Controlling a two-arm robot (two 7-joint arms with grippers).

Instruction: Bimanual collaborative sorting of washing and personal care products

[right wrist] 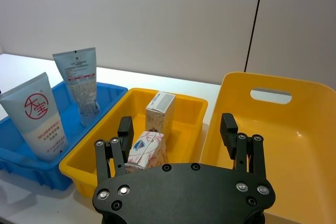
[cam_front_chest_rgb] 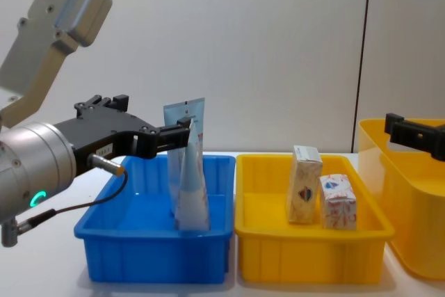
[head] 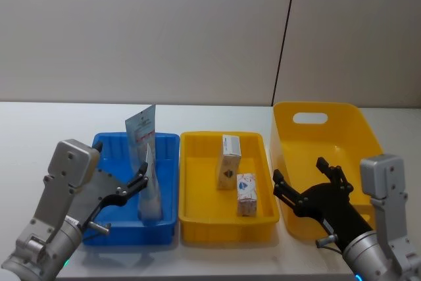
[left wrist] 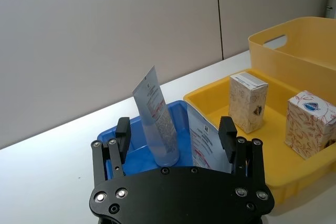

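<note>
Two pale blue squeeze tubes stand cap-down in the blue tray [head: 118, 220]: one at the back [head: 141, 128], and one with a red round logo [right wrist: 38, 116] nearer me [head: 150, 192]. Two cream cartons, a taller one [head: 230, 161] and a shorter one [head: 246, 194], stand upright in the small yellow tray [head: 197, 192]. My left gripper [head: 139, 182] hovers open over the blue tray's near side, just left of the near tube and apart from it. Above the big bin's near left corner, my right gripper [head: 297, 169] is open and holds nothing.
A large yellow bin [head: 368, 136] with a handle cut-out stands at the right, nothing inside it. The three containers sit side by side on a white table [head: 59, 123], with a grey wall behind. There is free table left of the blue tray.
</note>
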